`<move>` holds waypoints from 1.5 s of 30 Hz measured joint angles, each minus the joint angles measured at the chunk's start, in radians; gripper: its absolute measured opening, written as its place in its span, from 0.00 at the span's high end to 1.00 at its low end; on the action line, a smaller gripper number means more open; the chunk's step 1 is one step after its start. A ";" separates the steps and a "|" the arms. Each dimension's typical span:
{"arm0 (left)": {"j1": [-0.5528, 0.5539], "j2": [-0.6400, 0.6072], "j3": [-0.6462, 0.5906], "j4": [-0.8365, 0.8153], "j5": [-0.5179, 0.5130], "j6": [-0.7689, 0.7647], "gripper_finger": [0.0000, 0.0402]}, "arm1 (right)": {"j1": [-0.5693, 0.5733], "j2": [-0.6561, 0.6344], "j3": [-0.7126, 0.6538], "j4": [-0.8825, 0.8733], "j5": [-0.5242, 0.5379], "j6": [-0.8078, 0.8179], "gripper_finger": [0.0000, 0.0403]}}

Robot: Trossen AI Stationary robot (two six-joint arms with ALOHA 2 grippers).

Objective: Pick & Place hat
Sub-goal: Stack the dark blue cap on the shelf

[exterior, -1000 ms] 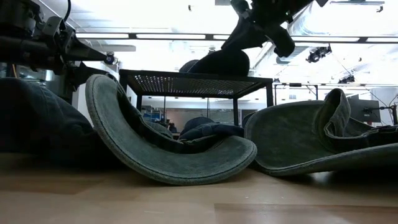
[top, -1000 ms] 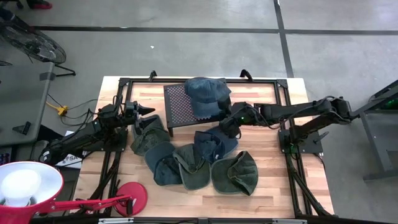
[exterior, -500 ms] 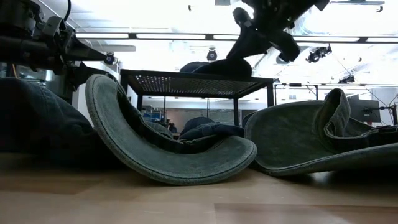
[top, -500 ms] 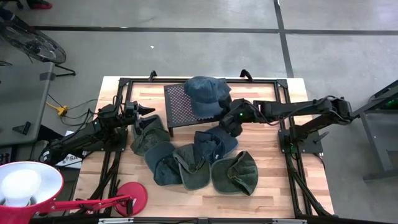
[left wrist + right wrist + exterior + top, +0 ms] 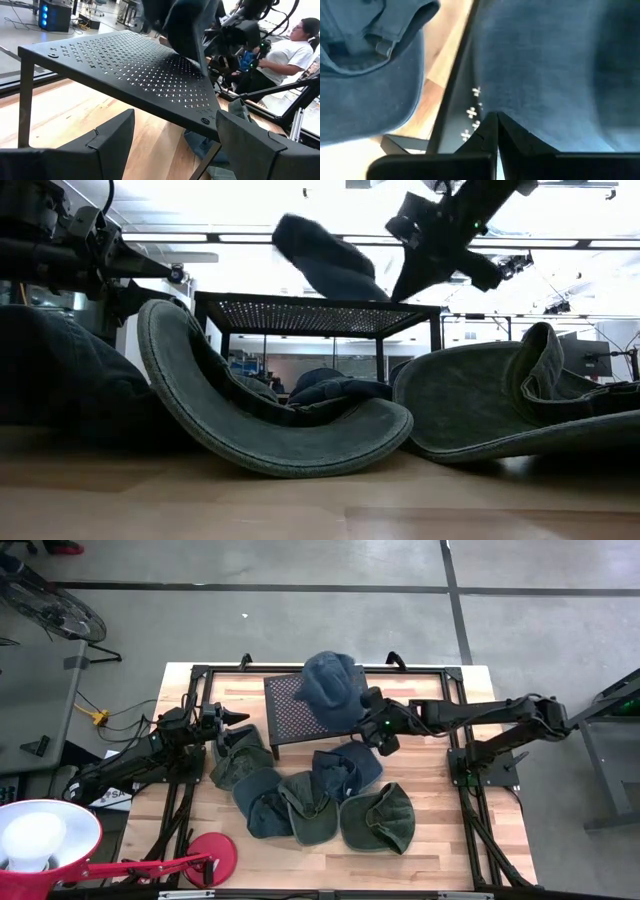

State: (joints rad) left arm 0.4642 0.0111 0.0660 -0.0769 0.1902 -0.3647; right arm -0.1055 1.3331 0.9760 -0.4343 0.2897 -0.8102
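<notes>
Your blue hat (image 5: pixel 328 687) has lifted off the perforated rack (image 5: pixel 290 710) since a second ago, tilted above its right end; your left gripper (image 5: pixel 232 717) waits unmoved beside the rack, fingers apart; your right gripper (image 5: pixel 366 706) has dipped, fingers clamped on the hat's edge; other hats (image 5: pixel 372 817) lie on the desk (image 5: pixel 440 830).

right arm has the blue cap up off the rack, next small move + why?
Probably lower it. The right hand is shut on the dark blue denim cap, which hangs tilted above the black perforated metal rack instead of resting on it. Easing it down flat before opening should keep it from sliding off.
</notes>
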 joint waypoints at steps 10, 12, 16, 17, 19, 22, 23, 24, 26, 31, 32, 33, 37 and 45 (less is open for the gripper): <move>0.000 0.000 0.000 0.000 -0.002 0.000 0.31 | 0.016 -0.039 0.001 -0.015 0.034 0.112 1.00; 0.000 0.000 0.000 0.000 -0.002 0.000 0.31 | 0.017 -0.043 0.001 -0.019 0.038 0.123 1.00; 0.000 0.000 0.000 0.000 -0.002 0.000 0.31 | 0.029 -0.053 0.001 -0.012 0.045 0.126 1.00; 0.000 0.000 0.000 0.000 -0.002 0.000 0.31 | 0.034 -0.056 0.001 -0.011 0.052 0.126 1.00; 0.000 0.000 0.000 0.000 -0.002 0.000 0.31 | 0.046 -0.058 0.001 -0.011 0.084 0.126 1.00; 0.000 0.000 0.000 0.000 -0.002 0.000 0.31 | 0.056 -0.058 0.002 -0.010 0.112 0.125 0.97; 0.000 0.000 0.000 0.000 -0.002 0.000 0.31 | 0.057 -0.058 0.002 -0.010 0.104 0.125 0.95; 0.000 0.000 0.000 0.000 -0.002 0.000 0.31 | 0.057 -0.057 0.002 -0.010 0.092 0.128 0.93; 0.000 0.000 0.000 0.000 -0.001 0.000 0.31 | 0.057 -0.053 0.002 -0.009 0.086 0.146 0.86; 0.000 0.000 0.000 0.000 -0.001 0.000 0.31 | 0.056 -0.051 0.002 -0.003 0.086 0.150 0.63; 0.000 0.000 0.000 0.000 0.000 0.000 0.31 | 0.056 -0.050 0.003 -0.002 0.085 0.140 0.59; 0.000 0.000 0.000 0.000 0.001 0.000 0.31 | 0.056 -0.044 0.003 -0.002 0.086 0.127 0.55; 0.000 0.000 0.000 0.000 0.001 0.000 0.31 | 0.047 -0.009 0.003 0.035 0.098 0.091 0.47; 0.000 0.000 0.000 0.000 0.001 0.000 0.31 | 0.040 0.026 0.003 0.120 0.161 0.033 0.45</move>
State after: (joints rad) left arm 0.4641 0.0113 0.0659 -0.0769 0.1913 -0.3648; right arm -0.0658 1.3593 0.9787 -0.3148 0.4502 -0.7773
